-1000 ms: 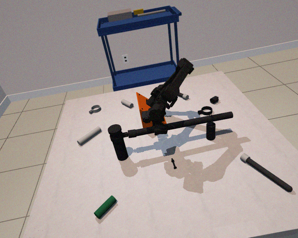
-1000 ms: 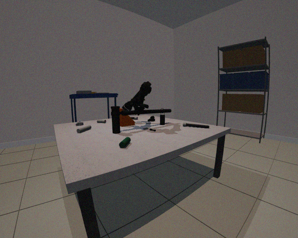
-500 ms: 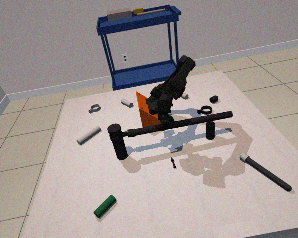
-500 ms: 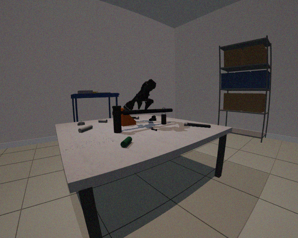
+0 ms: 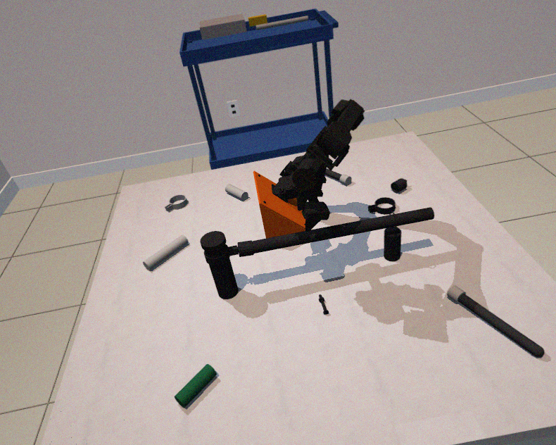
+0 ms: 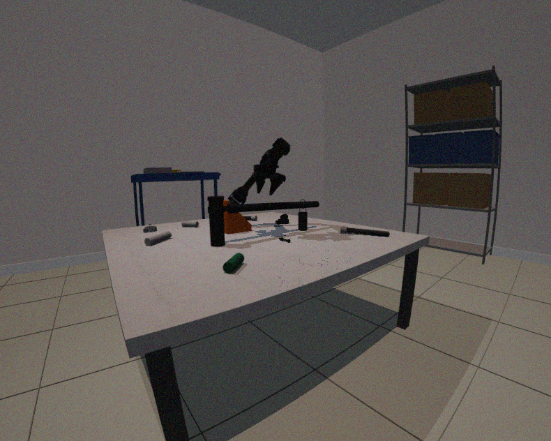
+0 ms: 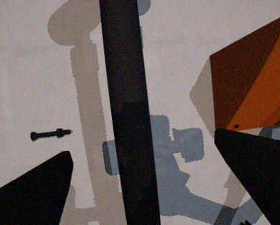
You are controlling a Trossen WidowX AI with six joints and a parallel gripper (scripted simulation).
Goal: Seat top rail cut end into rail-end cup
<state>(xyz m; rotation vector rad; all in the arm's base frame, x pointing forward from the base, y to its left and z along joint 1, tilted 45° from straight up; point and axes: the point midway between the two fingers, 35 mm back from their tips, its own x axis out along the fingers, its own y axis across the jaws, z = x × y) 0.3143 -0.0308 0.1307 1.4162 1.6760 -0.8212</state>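
The black top rail (image 5: 336, 232) (image 6: 275, 206) (image 7: 127, 71) runs nearly level. Its left end enters the rail-end cup (image 5: 245, 248); the end inside is hidden, so its exact depth cannot be told. The cup hangs on the brace band (image 5: 215, 258), just below the post cap (image 5: 213, 239) of the big post (image 5: 224, 282) (image 6: 216, 232). The rail's other end passes through the wire loop (image 6: 302, 200) over the small post (image 5: 391, 246) (image 6: 303, 221). My gripper (image 6: 265, 192) (image 7: 144, 147) is wide open and empty above the rail, fingers on either side, with a visible gap in the exterior view.
An orange mount (image 5: 281, 220) (image 6: 235, 222) (image 7: 253, 85) stands behind the rail. A bolt (image 5: 323, 305) (image 7: 50, 134) lies in front. A green cylinder (image 5: 196, 385), a grey cylinder (image 5: 166, 253), a black ring clamp (image 5: 385, 205) and a grey-headed rod (image 5: 498, 324) lie around.
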